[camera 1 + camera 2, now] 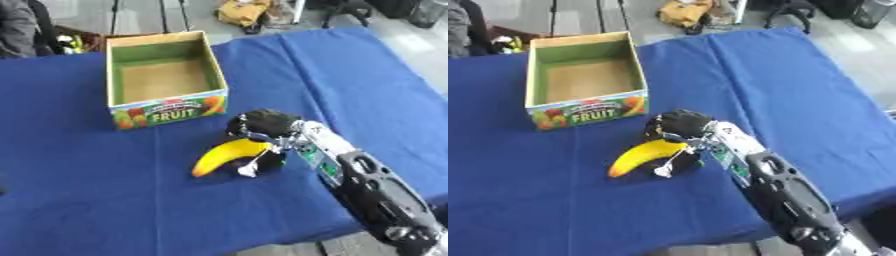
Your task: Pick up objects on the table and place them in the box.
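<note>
A: Covered in a blue cloth, the surface [105, 200], filling most of both views. Toward the far left, a cardboard box [166, 78] with green inner walls, open on top, nothing visible inside, "FRUIT" printed on the front.

B: And the arm?

A: Reaching in from the lower right, black and silver. At its end, the right hand [262, 131], fingers curled over the thick end of a yellow banana [226, 156]. Left hand nowhere in sight.

B: Where exactly, the banana?

A: Near the middle of the cloth, in front of the box and a little right of it, well apart from it, free tip pointing lower left. Probably light, curved, soft and easily bruised; best taken around the middle.

B: Anything unclear?

A: Held end hidden under the fingers. The banana is lying on the cloth, not lifted.
</note>
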